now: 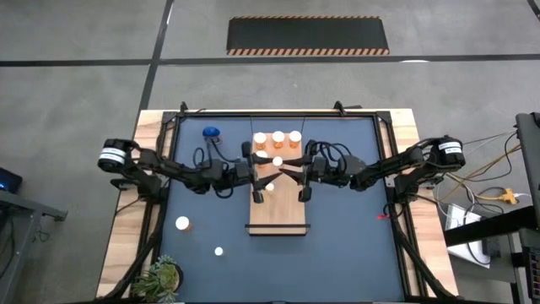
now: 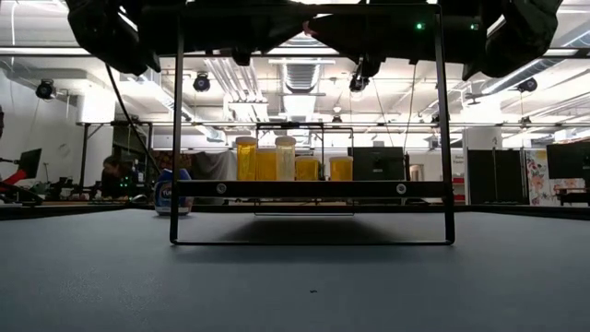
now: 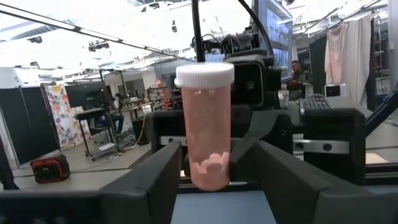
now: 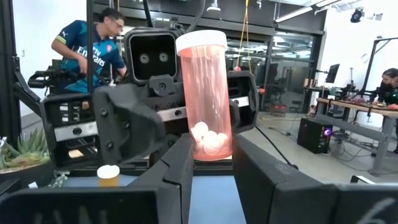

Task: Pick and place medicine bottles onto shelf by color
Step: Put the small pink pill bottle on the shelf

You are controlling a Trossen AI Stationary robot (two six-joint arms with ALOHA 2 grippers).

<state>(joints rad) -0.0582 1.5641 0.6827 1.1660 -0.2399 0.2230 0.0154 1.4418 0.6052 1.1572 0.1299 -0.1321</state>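
Left gripper [image 1: 260, 192] fingers spread beside amber bottle [image 3: 204, 124]; right gripper [image 4: 211, 171] clamps it over shelf [image 1: 278, 215]; three bottles [image 1: 278, 137] crowd its far edge.

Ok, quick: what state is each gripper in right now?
Left gripper: open, fingers either side of the orange pill bottle.
Right gripper: shut on that same bottle.

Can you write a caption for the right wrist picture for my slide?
Right gripper holds an upright orange bottle while the left gripper faces it.
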